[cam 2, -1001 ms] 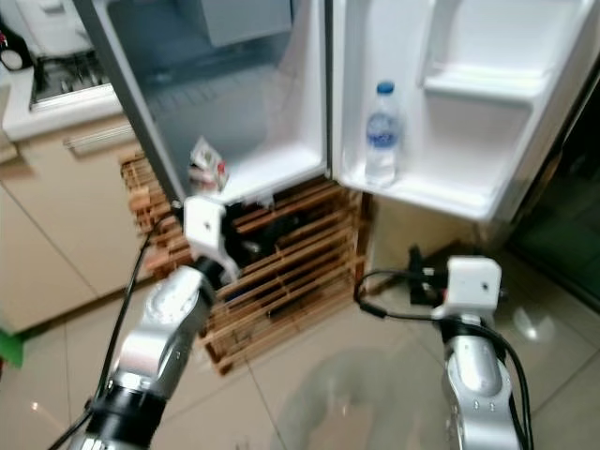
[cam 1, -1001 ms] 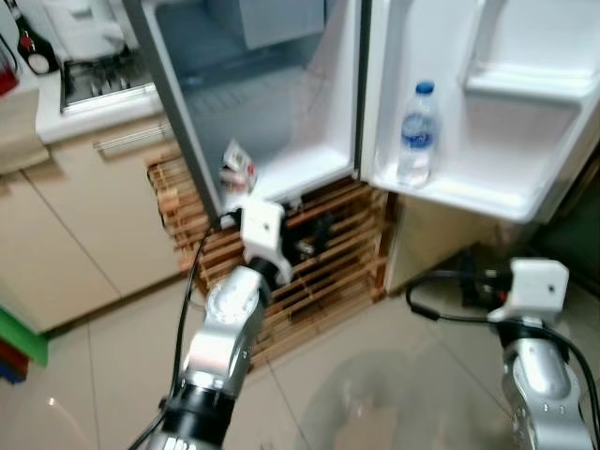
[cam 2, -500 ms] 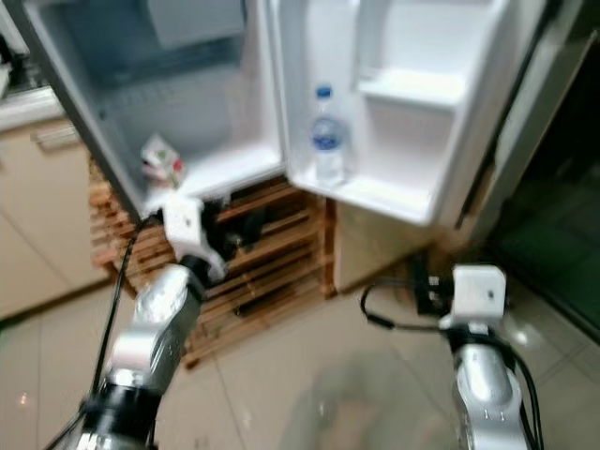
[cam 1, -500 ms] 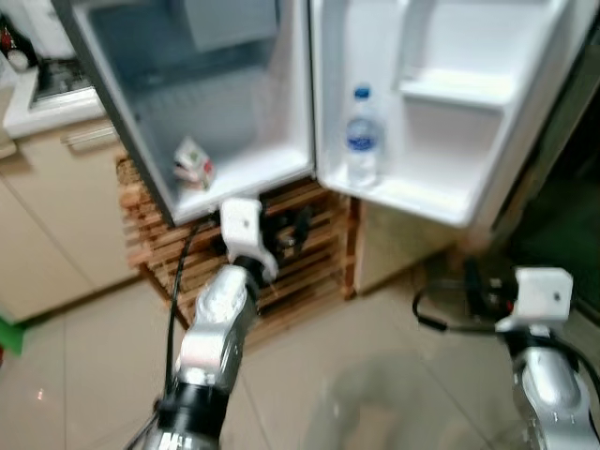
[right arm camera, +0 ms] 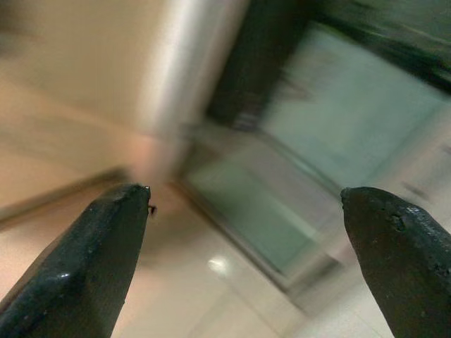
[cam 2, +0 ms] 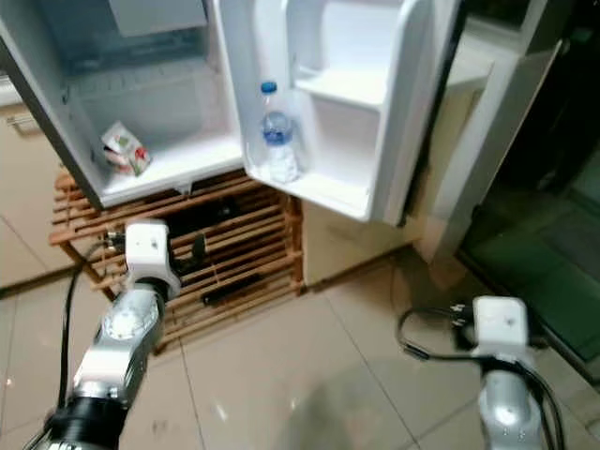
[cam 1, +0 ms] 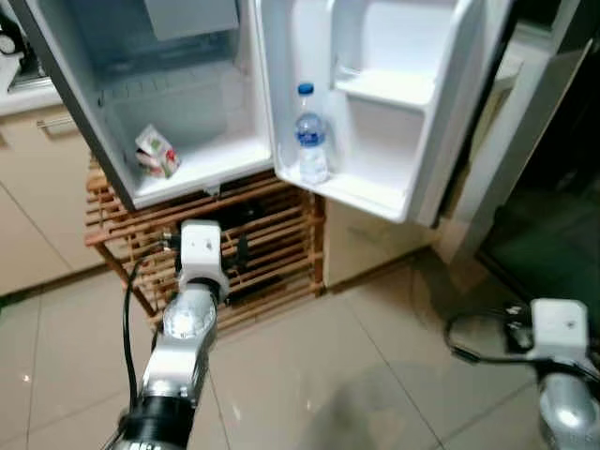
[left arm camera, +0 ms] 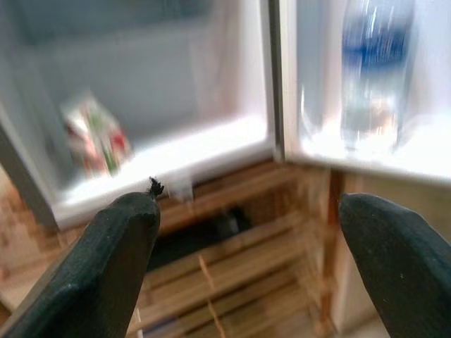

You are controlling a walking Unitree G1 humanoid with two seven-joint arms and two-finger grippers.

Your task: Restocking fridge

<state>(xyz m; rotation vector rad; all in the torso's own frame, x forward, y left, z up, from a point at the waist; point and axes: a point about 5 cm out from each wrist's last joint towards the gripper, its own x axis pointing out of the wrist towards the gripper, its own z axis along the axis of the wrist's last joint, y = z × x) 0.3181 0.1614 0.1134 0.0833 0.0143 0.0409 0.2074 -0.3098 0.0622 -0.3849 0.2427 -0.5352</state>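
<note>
Left gripper: fingers spread wide, empty, before the wooden slatted rack under the fridge.
Right gripper: fingers wide apart, empty, low over the tiled floor.
Fridge: door open; carton on its bottom shelf.
Water bottle: upright in the door shelf.

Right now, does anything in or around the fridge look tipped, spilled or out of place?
The carton on the fridge floor leans askew instead of standing upright. The bottle stands upright in the door's lower bin. No spill shows. Both grippers, left and right, are open and hold nothing.
</note>
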